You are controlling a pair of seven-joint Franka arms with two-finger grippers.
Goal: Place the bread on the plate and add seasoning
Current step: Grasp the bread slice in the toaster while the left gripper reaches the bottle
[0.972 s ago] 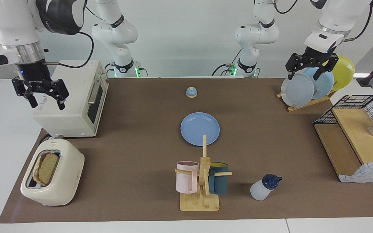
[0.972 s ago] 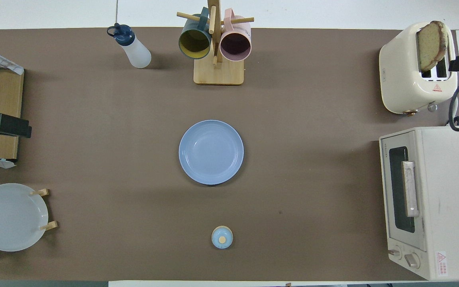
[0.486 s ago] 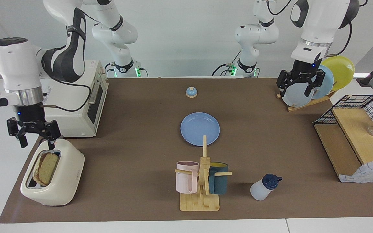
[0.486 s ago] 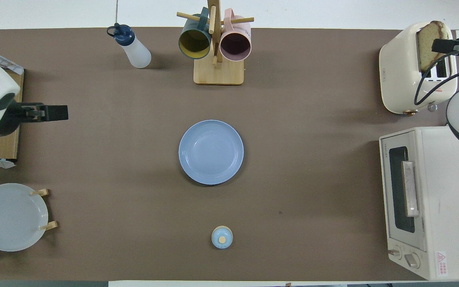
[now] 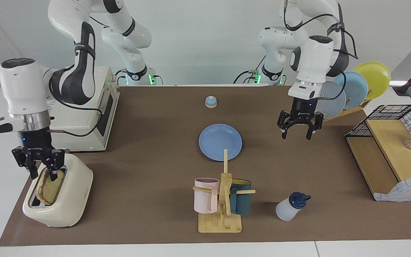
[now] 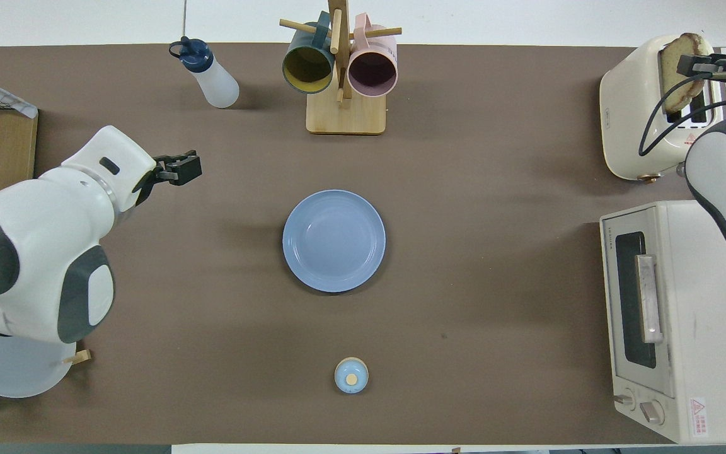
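Oven [image 6: 678, 315] door reads "TOSHIBA"; red warning stickers on oven, toaster [image 5: 58, 196]. Brown mat [image 5: 155, 142], white wall. Left gripper [image 5: 297, 132] spread over mat. Right gripper [image 5: 41, 171] straddles bread [image 5: 50, 185]; grip unclear.

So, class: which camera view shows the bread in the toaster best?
The facing view: the bread's broad face shows, standing in the toaster slot with the right gripper at its top edge. The overhead view shows the slice leaning, partly covered by that gripper.
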